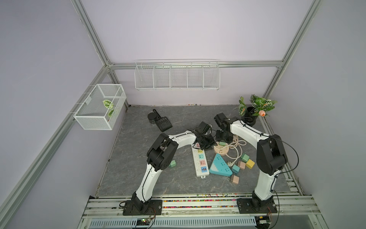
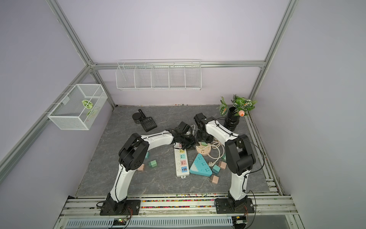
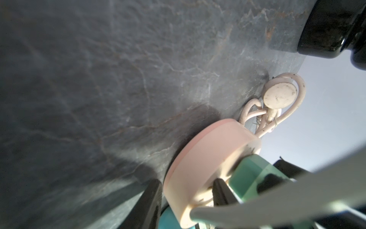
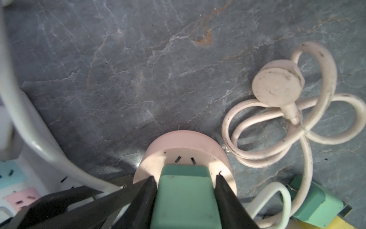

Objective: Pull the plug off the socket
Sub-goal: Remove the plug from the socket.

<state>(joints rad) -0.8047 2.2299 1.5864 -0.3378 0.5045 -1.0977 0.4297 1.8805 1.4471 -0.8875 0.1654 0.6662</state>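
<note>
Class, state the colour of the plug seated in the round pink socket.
The plug is mint green, clearest in the right wrist view.

White arm links (image 1: 146,182), black joints (image 1: 162,152), black base plates (image 1: 153,205)

Lilac walls (image 1: 178,29), grey marble tbl (image 1: 128,142)

Overhead pair; wrist views near socket (image 4: 184,141)
</note>
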